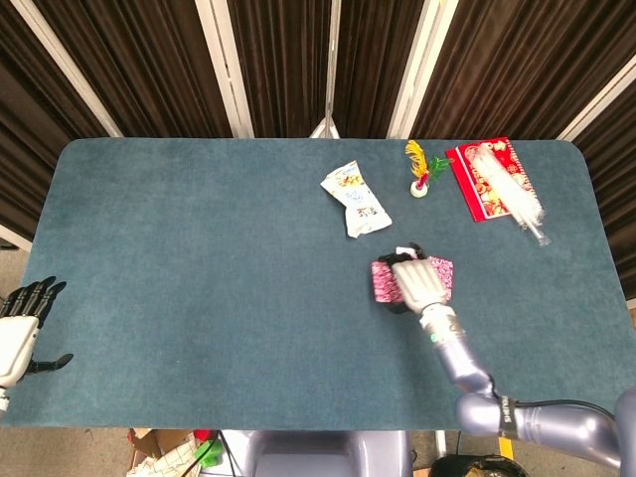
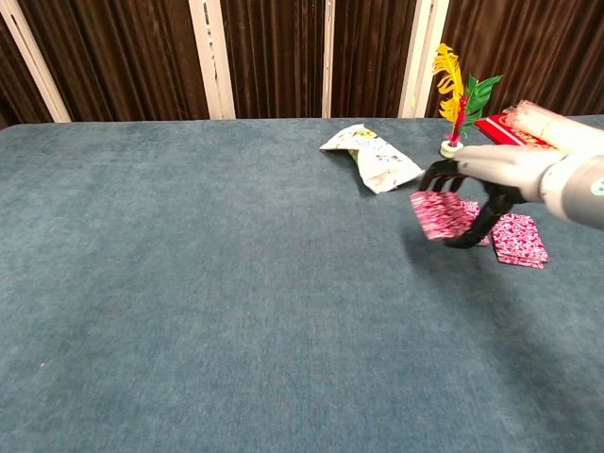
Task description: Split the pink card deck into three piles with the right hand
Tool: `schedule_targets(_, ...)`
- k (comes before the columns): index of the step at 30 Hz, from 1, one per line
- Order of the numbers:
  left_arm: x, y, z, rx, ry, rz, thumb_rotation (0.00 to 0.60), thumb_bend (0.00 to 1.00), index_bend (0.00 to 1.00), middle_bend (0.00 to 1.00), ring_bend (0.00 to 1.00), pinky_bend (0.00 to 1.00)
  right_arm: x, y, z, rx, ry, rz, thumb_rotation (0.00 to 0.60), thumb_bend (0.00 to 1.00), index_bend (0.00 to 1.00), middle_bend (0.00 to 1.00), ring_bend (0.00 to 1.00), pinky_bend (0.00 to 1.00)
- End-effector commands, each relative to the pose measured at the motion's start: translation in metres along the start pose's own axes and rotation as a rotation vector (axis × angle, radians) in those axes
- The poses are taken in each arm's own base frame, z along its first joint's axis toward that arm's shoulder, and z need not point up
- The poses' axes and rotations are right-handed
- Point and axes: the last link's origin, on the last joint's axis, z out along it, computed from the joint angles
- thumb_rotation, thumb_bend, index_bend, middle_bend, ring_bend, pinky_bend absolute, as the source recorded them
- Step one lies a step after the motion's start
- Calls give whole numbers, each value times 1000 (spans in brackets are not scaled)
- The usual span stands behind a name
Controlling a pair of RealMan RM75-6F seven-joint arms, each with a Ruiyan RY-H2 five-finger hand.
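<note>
Chest view: a packet of pink cards [image 2: 436, 215] is pinched, lifted and tilted, in the right hand [image 2: 472, 193], with bare table [image 2: 236, 283] open to its left, while two pink piles [image 2: 520, 240] lie just beside and behind the fingers.

the right hand [image 1: 417, 281] grips a packet of pink cards [image 1: 383, 279] over the blue table [image 1: 199, 258], with another pink pile [image 1: 441, 274] showing just past its right side. the left hand [image 1: 20, 328] hangs off the table's left edge, fingers apart, holding nothing. behind lie a white snack packet [image 1: 356, 199], a feathered shuttlecock [image 1: 421, 171] and a red package [image 1: 494, 179].
</note>
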Motion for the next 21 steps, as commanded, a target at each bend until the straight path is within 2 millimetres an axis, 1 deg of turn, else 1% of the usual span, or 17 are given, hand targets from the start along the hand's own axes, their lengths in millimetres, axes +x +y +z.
schedule_targets(1, 1, -1, 0, 1, 2, -1, 600, 21, 0, 0, 0, 0, -7, -14, 0, 18, -17, -5, 600, 309, 492, 441, 171, 0)
schedule_targets(3, 1, -1, 0, 2, 4, -1, 600, 21, 0, 0, 0, 0, -12, -18, 0, 17, -31, -14, 600, 309, 438, 424, 142, 0)
schedule_targets(9, 1, -2, 0, 2, 1, -4, 600, 21, 0, 0, 0, 0, -26, -21, -3, 1, -77, -45, 600, 309, 227, 274, 42, 0)
schedule_targets(11, 1, -2, 0, 1, 1, -3, 600, 22, 0, 0, 0, 0, -29, -20, -4, -7, -91, -53, 600, 309, 167, 197, 10, 0)
schedule_targets(14, 0, -1, 0, 0, 0, -3, 600, 22, 0, 0, 0, 0, -33, -19, -8, -19, -110, -57, 600, 309, 81, 70, 0, 0)
schedule_targets(16, 0, -1, -1, -1, 0, -3, 600, 22, 0, 0, 0, 0, -35, -18, -12, -28, -124, -54, 600, 309, 31, 25, 0, 0)
schedule_targets(18, 0, -1, -1, -2, 1, -2, 600, 22, 0, 0, 0, 0, -36, -17, -17, -34, -138, -54, 600, 309, 4, 4, 0, 0)
schedule_targets(21, 1, 0, -2, -3, 5, 0, 600, 21, 0, 0, 0, 0, -36, -16, -24, -42, -144, -72, 600, 310, 0, 0, 0, 0)
